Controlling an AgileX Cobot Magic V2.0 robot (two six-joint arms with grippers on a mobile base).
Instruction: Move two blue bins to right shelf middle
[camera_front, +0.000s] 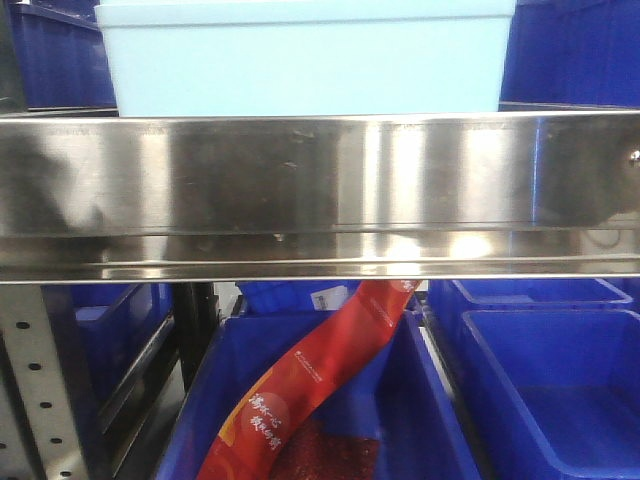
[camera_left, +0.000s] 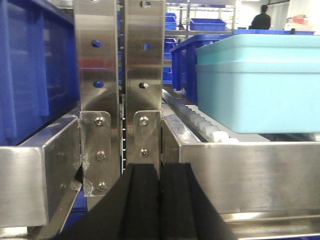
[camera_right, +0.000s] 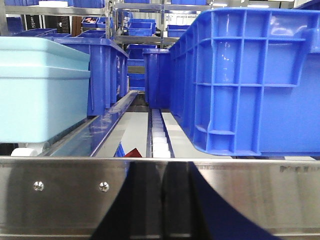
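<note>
A pale sky-blue bin (camera_front: 305, 60) sits on the shelf level behind a wide brushed stainless-steel front rail (camera_front: 320, 190), filling the upper centre of the front-facing view. Whether it is one tub or two nested cannot be told there; in the left wrist view a seam below its rim suggests two stacked tubs (camera_left: 260, 82) at the right of the frame, resting on white rollers (camera_left: 210, 130) just behind the rail.

Dark blue crates flank it at the upper left (camera_front: 55, 55) and upper right (camera_front: 575, 50). Below the rail, at lower centre, a red packet (camera_front: 310, 385) leans across a dark blue bin (camera_front: 420, 420), with another blue bin (camera_front: 550, 390) at lower right.

The left gripper (camera_left: 160, 200), bottom centre of its view, shows two black fingers pressed together with nothing between them, before grey punched uprights (camera_left: 145, 60).

In the right wrist view the pale bin (camera_right: 42, 90) is at left and a ribbed dark blue crate (camera_right: 250, 80) at right; the right gripper (camera_right: 160, 200) is a dark shape at the bottom edge, its jaws' opening impossible to tell.
</note>
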